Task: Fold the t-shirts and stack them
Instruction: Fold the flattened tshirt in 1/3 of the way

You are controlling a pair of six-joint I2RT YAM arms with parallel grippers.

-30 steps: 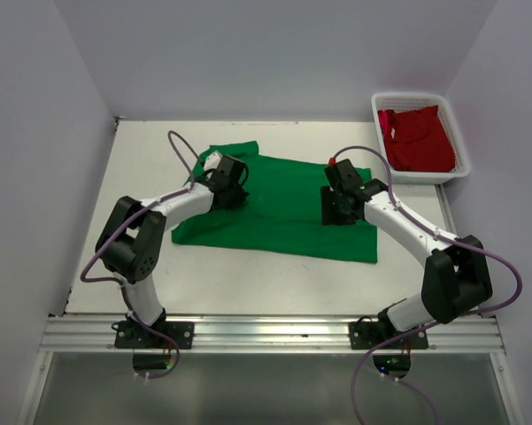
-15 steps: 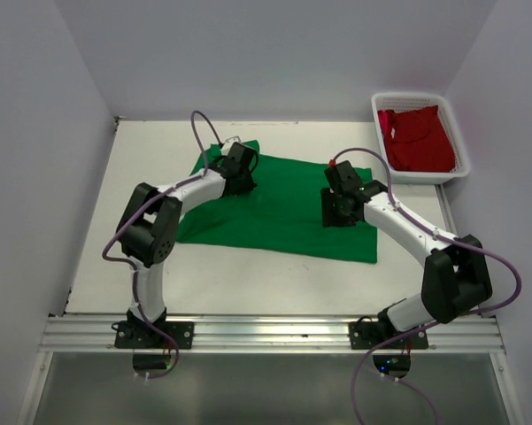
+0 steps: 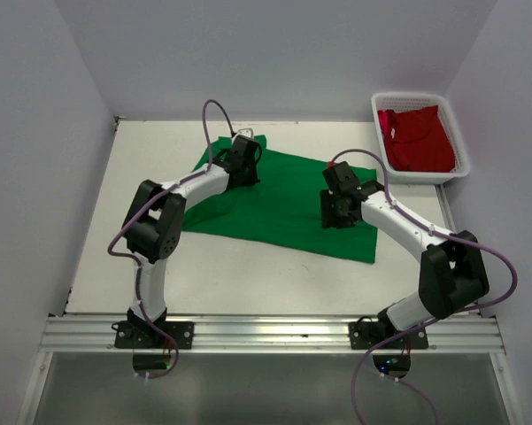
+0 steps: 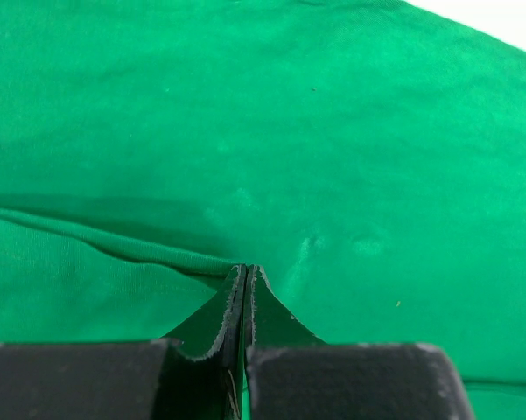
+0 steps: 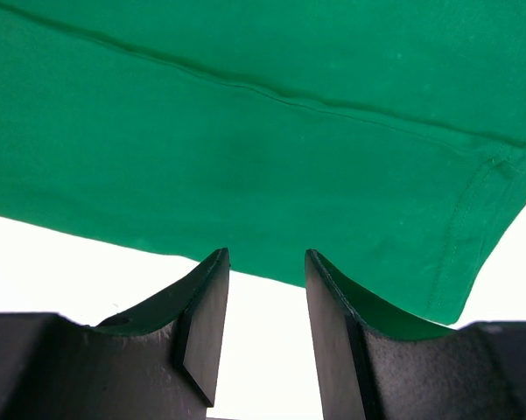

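The bright green t-shirt (image 3: 283,199) lies spread on the white table. It fills the left wrist view (image 4: 333,131) and the upper part of the right wrist view (image 5: 245,131). My left gripper (image 3: 243,164) is at the shirt's back left part. Its jaws (image 4: 246,271) are shut on a raised fold of the green cloth. My right gripper (image 3: 336,215) is over the shirt's right part, open and empty (image 5: 267,258), with its fingertips at a hemmed edge of the shirt. The red t-shirt (image 3: 418,140) lies bunched in the basket.
A white mesh basket (image 3: 420,177) stands at the back right corner of the table. Bare table (image 3: 150,257) shows to the left of and in front of the green shirt. White walls close in the left, back and right sides.
My left gripper has moved back and to the right along the shirt's left part, and the shirt's left edge has shifted with it. My right gripper has barely moved.
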